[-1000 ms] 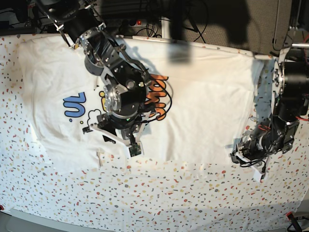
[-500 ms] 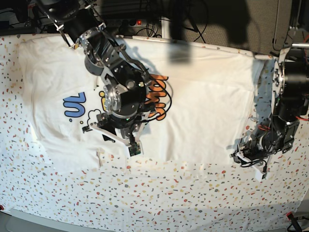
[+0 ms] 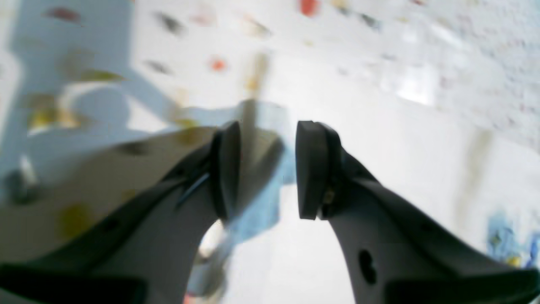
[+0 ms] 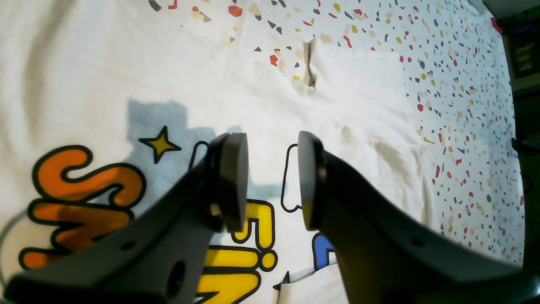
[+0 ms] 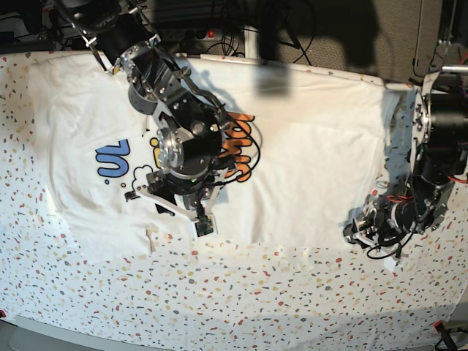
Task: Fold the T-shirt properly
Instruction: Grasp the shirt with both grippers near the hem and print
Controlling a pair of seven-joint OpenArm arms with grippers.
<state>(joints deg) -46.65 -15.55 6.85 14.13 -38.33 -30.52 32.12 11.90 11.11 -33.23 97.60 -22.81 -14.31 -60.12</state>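
The white T-shirt lies spread flat, print up, on the speckled table covering. My right gripper hovers over the print near the shirt's front edge. In the right wrist view it is open and empty above the orange, yellow and blue letters of the T-shirt. My left gripper is low at the shirt's front right corner. In the blurred left wrist view it is open, its pads a small gap apart, close over white cloth. I see nothing clamped between them.
Dark cables and equipment run behind the table's back edge. The speckled covering extends in front of and beside the shirt. A red clamp sits at the front right corner. My right arm's body covers the middle of the print.
My left gripper has shifted slightly left toward the shirt's front right corner. The right arm and the shirt have not moved.
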